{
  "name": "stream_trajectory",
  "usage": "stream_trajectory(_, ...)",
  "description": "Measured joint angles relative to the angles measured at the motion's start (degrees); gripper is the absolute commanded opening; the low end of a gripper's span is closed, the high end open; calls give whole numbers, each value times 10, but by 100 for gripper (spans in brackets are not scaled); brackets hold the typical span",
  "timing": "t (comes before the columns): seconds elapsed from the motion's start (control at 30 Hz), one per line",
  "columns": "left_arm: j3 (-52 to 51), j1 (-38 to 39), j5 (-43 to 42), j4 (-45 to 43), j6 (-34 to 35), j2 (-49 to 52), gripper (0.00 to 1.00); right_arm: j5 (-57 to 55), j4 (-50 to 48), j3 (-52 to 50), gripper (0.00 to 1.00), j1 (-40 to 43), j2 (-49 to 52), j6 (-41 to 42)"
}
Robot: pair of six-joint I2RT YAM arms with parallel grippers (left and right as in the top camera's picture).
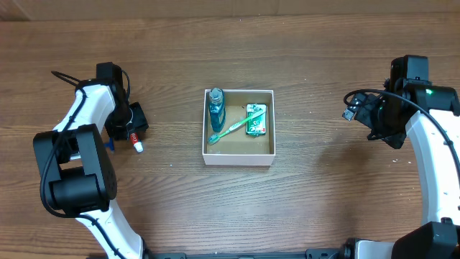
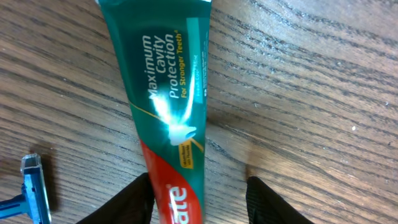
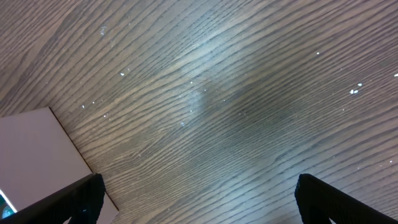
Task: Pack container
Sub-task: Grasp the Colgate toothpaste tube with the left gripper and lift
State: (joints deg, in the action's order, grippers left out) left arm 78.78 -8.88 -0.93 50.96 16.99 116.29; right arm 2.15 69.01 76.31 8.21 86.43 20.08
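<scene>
A brown wood-grain tabletop [image 1: 309, 208] fills the overhead view. The left arm [image 1: 79, 169] is seen along the left edge of the frame and the right arm [image 1: 431, 155] along the right edge.

The container [image 1: 238, 160], a square box with white walls and a brown inside, is set at the centre of the frame, well apart from both arms. One white corner of it shows at the lower left of the right wrist view.

The left hand [image 2: 199, 180] is lowered over a green and red toothpaste tube [image 2: 171, 93] lying on the tabletop. Its fingers [image 2: 267, 202] are spread on either side of the tube, with a gap left on the right side, so the tube is not clamped. The right hand [image 3: 199, 182] is held wide apart above bare wood, with nothing between its fingers [image 3: 81, 199].

Inside the container, a blue bottle [image 1: 216, 108] is laid along the left wall, a green toothbrush [image 1: 228, 131] is set slantwise across the middle, and a small green packet [image 1: 256, 119] is placed at the upper right. A blue razor [image 2: 34, 190] is seen at the lower left of the left wrist view, near the tube.
</scene>
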Motion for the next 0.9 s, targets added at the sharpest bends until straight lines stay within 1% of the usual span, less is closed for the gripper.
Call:
stream_trajectory(0.1,0,0,0,0,0,0,37,0,0,0,100,0,0,-2)
stream_trajectory(0.2,0,0,0,0,-1,0,24,0,0,0,100,0,0,-3)
stream_trajectory(0.27,0,0,0,0,-2,0,22,0,0,0,100,0,0,-3)
stream_trajectory(0.33,0,0,0,1,-3,0,17,0,0,0,100,0,0,-4)
stream_trajectory(0.4,0,0,0,1,-3,0,16,0,0,0,100,0,0,-4)
stream_trajectory(0.47,0,0,0,2,-3,0,20,0,0,0,100,0,0,-4)
stream_trajectory(0.57,0,0,0,5,-2,0,19,0,0,0,100,0,0,-4)
stream_trajectory(0.63,1,0,0,21,-3,0,13,0,0,0,100,0,0,-4)
stream_trajectory(0.67,1,0,0,31,-2,0,5,0,0,0,100,0,0,-4)
stream_trajectory(0.77,19,0,-2,70,-4,1,4,0,0,0,100,0,0,-4)
stream_trajectory(0.9,96,3,-2,126,-4,1,4,0,0,0,100,0,0,-4)
